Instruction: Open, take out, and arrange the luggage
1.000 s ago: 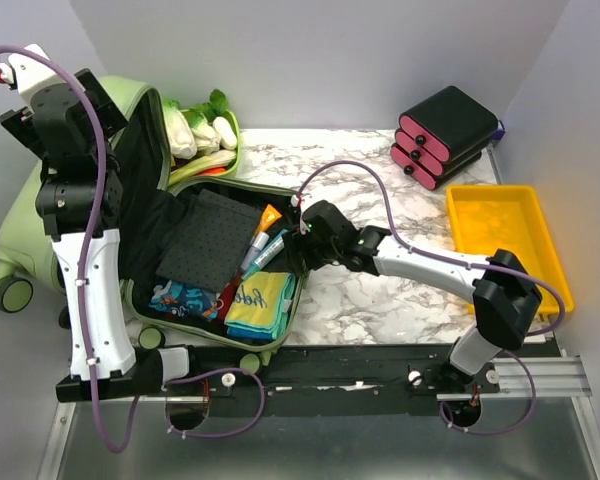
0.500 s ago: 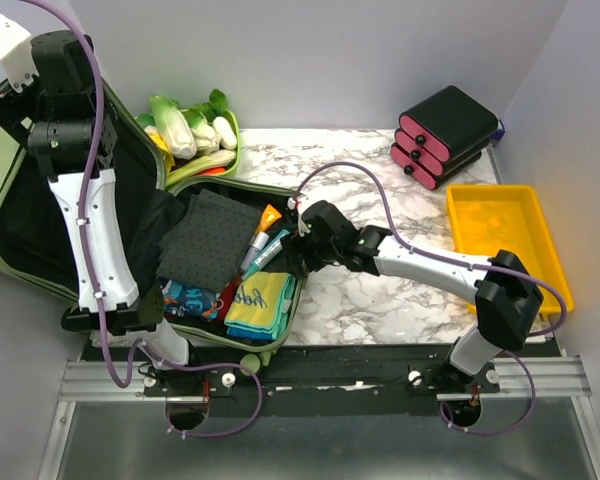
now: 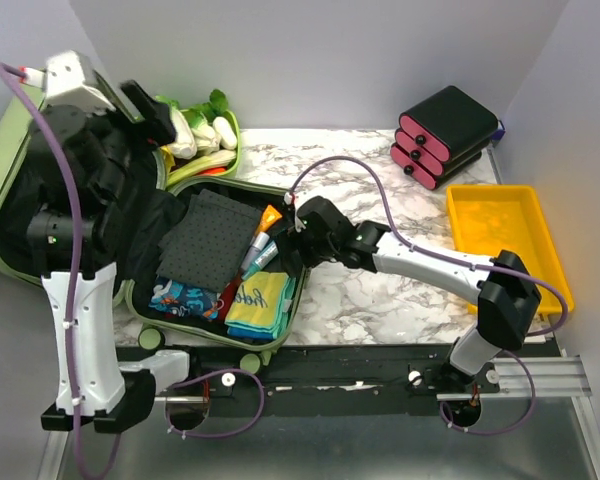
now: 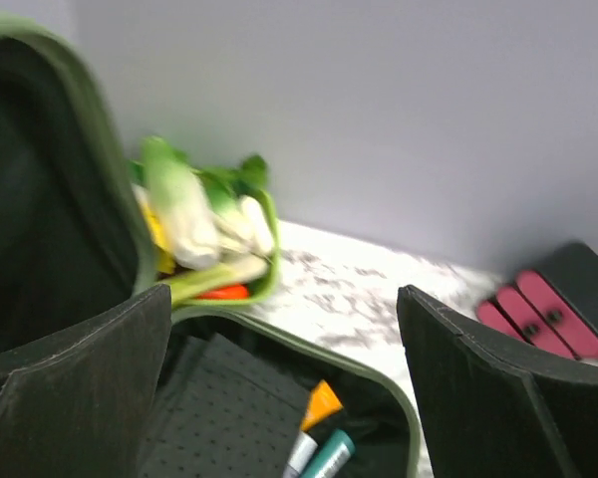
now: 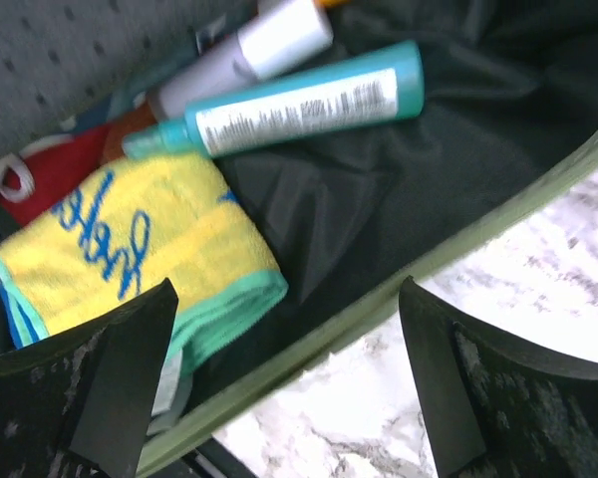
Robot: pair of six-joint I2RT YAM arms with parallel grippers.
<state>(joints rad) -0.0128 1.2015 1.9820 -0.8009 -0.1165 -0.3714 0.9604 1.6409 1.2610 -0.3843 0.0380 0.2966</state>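
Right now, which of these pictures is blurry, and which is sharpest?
Left wrist view: smeared, with the vegetables streaked and the boxes soft. Right wrist view: slightly soft, yet the print on the teal tube and the towel still shows. Top view: sharpest and evenly lit, with the contents of the luggage clear.

Seeing white-and-black left arm (image 3: 80,330) reared up tall off its base, wrist tipped forward, black two-finger left gripper (image 4: 282,294) up high, jaws wide apart. Got matching right arm (image 3: 430,262) stretched low toward the left, right gripper (image 5: 287,294) angled down, jaws spread wide.
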